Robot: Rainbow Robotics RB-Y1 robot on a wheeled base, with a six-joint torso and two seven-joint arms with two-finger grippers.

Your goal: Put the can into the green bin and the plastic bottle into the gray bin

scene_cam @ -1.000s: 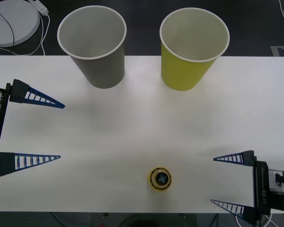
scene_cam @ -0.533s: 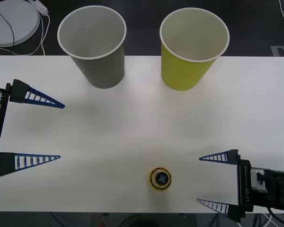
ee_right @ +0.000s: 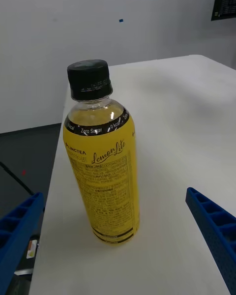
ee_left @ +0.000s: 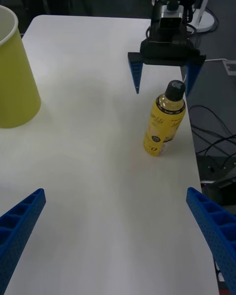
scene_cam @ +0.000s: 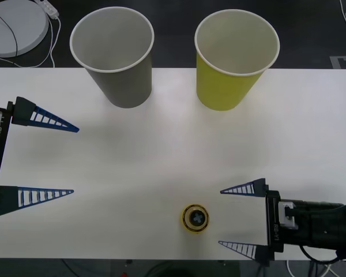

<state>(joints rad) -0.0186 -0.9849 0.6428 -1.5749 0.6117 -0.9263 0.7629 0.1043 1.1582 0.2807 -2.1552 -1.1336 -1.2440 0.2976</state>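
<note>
Right claw (scene_cam: 229, 219) gapes (ribbed blue fingers) beside upright glossy plastic bottle (scene_cam: 195, 218).

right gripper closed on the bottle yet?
No: the right gripper is open, its fingers short of the upright plastic bottle.

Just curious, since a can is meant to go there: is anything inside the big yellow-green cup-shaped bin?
The yellow-green cup-shaped bin shows only a pale inner wall from above; its bottom is hidden, so I cannot say it is empty.

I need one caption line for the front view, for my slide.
Open right gripper beside the upright plastic bottle; gray bin and green bin behind.
</note>
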